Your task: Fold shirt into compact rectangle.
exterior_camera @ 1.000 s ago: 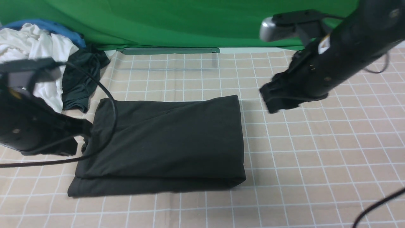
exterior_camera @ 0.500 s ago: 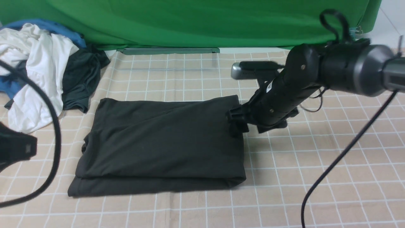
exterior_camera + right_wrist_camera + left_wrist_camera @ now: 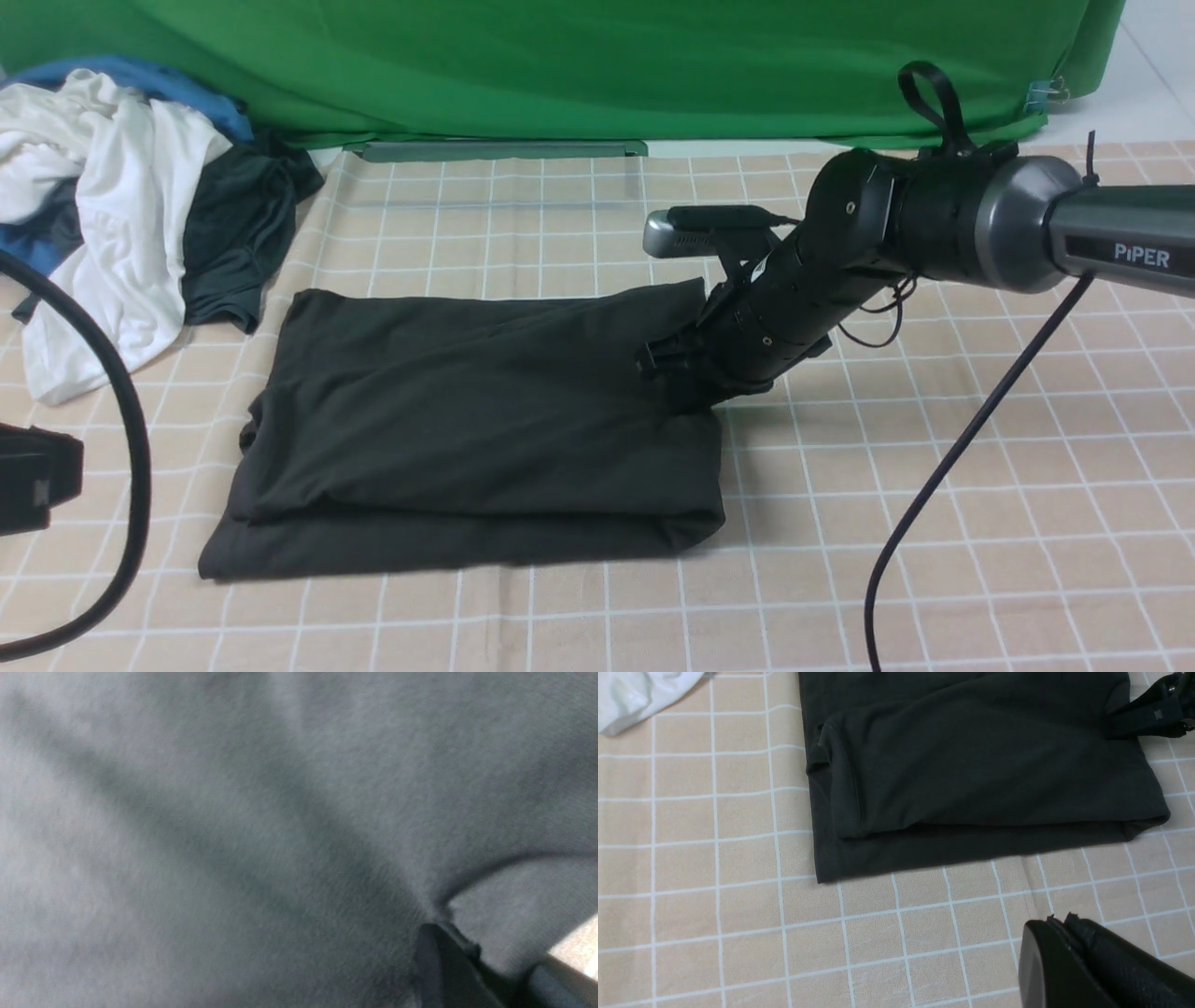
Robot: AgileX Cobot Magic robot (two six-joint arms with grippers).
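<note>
The folded shirt (image 3: 476,429) lies on the checked surface (image 3: 934,485), the right end effector (image 3: 674,373) pinching its right edge. The left wrist view alone shows the left end effector (image 3: 1069,956) clenched empty, off the shirt's near edge

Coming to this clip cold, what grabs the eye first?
The black shirt, folded into a thick rectangle mid-table on the checked cloth. Next, the right gripper pinching the shirt's right edge. Then the heap of white, blue and dark clothes at the far left.
</note>
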